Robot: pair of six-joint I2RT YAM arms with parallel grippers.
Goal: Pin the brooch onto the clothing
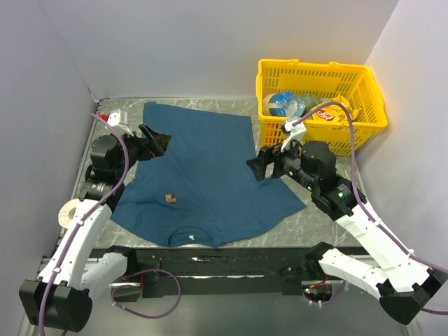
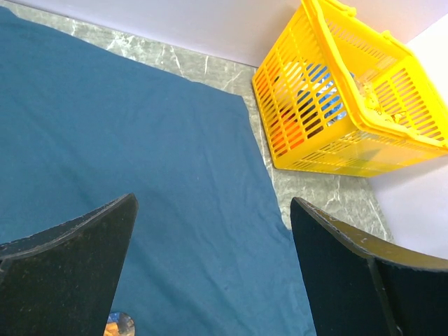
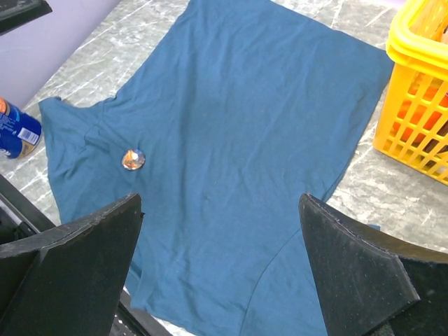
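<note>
Top external: brooch (image 1: 170, 199) on T-shirt (image 1: 210, 161); left tool (image 1: 157, 142), right tool (image 1: 257, 163) spread.

Item 1: dark teal-blue short-sleeved cotton T-shirt (image 1: 210, 154), spread flat on the grey marbled tabletop (image 1: 283, 225). Its neckline, with a small white label (image 1: 192, 239), lies toward the near edge and its hem toward the far wall.
Item 2: small round orange-brown and gold brooch (image 1: 170, 199), resting on the shirt's chest, left of the neckline.

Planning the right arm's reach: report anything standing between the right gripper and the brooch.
Nothing visible does. The right gripper hangs open above the shirt, and the brooch lies on that shirt near the collar; only bare blue cloth lies between them.
</note>
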